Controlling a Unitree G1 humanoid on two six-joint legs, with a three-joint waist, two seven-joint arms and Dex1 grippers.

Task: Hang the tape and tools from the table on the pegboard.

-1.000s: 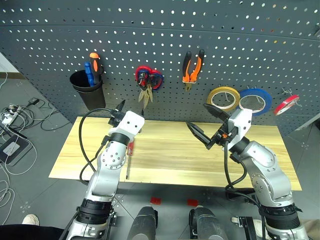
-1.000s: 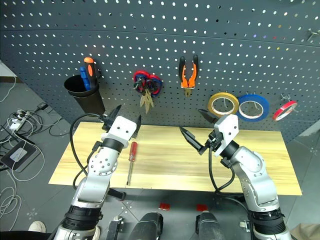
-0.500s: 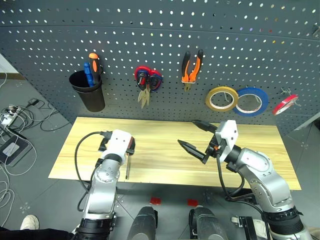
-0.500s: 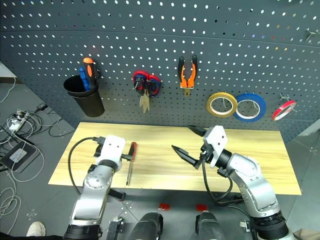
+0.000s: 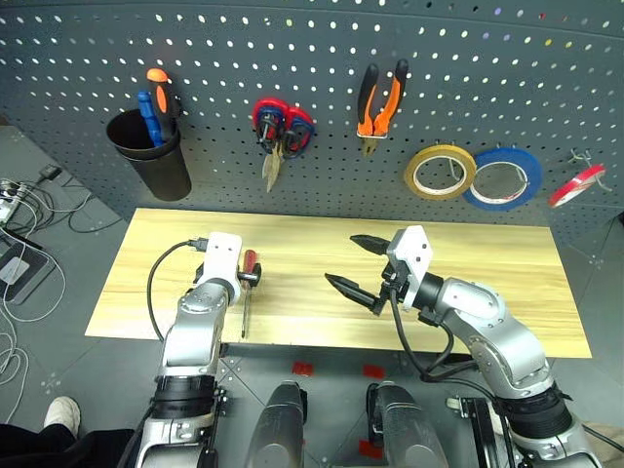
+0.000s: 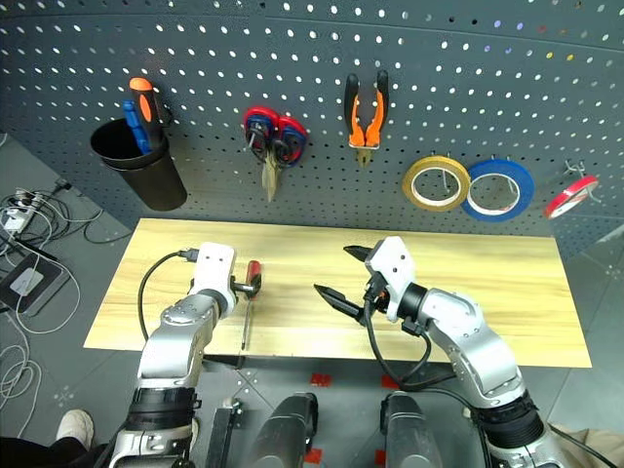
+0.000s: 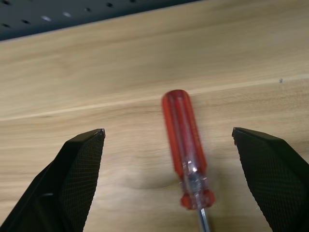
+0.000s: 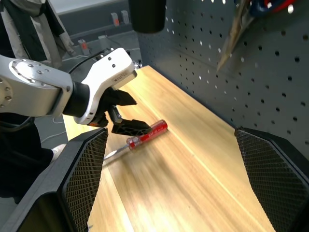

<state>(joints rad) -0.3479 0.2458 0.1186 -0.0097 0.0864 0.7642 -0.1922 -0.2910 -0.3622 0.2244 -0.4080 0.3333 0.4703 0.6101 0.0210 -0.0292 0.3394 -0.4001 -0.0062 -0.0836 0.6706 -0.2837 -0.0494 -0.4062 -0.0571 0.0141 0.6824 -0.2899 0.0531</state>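
Since a second ago, left pincer (image 5: pixel 234 278) has come down from above the counter (image 5: pixel 507 283) to the red screwdriver (image 5: pixel 248 278), and right pincer (image 5: pixel 359 265) has drifted toward the counter's middle; the head camera has also tilted, so the whole scene sits differently.

Left pincer: released, fingers spread wide. In the left wrist view the screwdriver handle (image 7: pixel 186 145) lies flat on the wood between the two fingertips (image 7: pixel 82 159), clear of both, neither finger touching it. From the head views the screwdriver lies at about 8 o'clock on the counter, handle toward the pegboard (image 5: pixel 312 68), metal shaft pointing at the near edge. The right wrist view shows the left pincer's lower finger (image 8: pixel 128 126) just beside the handle.

Right pincer: released, fingers wide apart, nothing between them, hanging over the counter's centre and aimed toward the left arm. Screwdriver well apart from it, at its 9 o'clock.

On the pegboard, from 9 to 3 o'clock: black cup (image 5: pixel 151 161) with orange and blue screwdrivers, red-handled scissors (image 5: pixel 278 132), orange-and-black pliers (image 5: pixel 378 102), yellowish tape (image 5: pixel 439 173), blue roll (image 5: pixel 502 178), red roll (image 5: pixel 577 185). Scissors: blades pointing down.
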